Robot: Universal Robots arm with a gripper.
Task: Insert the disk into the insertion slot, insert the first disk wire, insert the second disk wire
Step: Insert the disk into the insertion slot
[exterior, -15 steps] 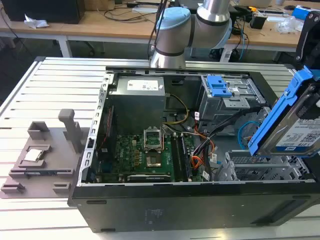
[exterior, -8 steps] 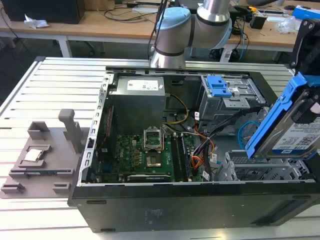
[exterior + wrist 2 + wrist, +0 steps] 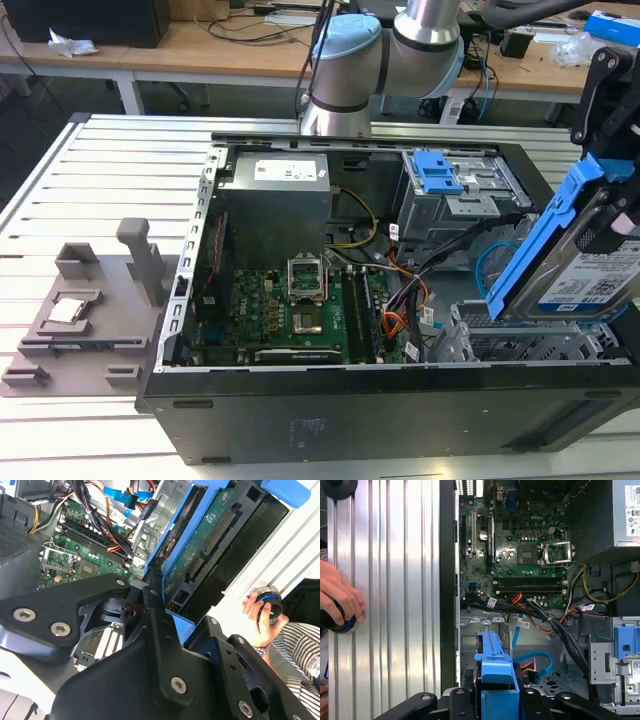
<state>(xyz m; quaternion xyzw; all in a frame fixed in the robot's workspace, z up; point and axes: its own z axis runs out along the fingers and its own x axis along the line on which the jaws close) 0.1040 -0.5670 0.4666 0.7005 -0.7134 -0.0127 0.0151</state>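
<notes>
- One gripper (image 3: 496,700), jaws clamped on the one disk (image 3: 598,285) by its blue carrier.
- Disk is tilted and off the floor, over the one insertion slot (image 3: 510,346) at the exterior view's right. Not seated; its lower edge may be touching the slot's top, hard to tell.
- One light-blue cable (image 3: 536,658) looped just beside the slot.
- One motherboard (image 3: 290,310) flat in the open case (image 3: 400,405), with one CPU socket (image 3: 305,280).
- Beyond the slot: one grey bay (image 3: 465,205) with one blue latch (image 3: 437,172), and one power supply (image 3: 275,195).
- One hand (image 3: 337,597) on the slatted table (image 3: 395,605), holding one round knob (image 3: 265,602).
- One grey fixture (image 3: 90,305) at the exterior view's left, close beside the case.
</notes>
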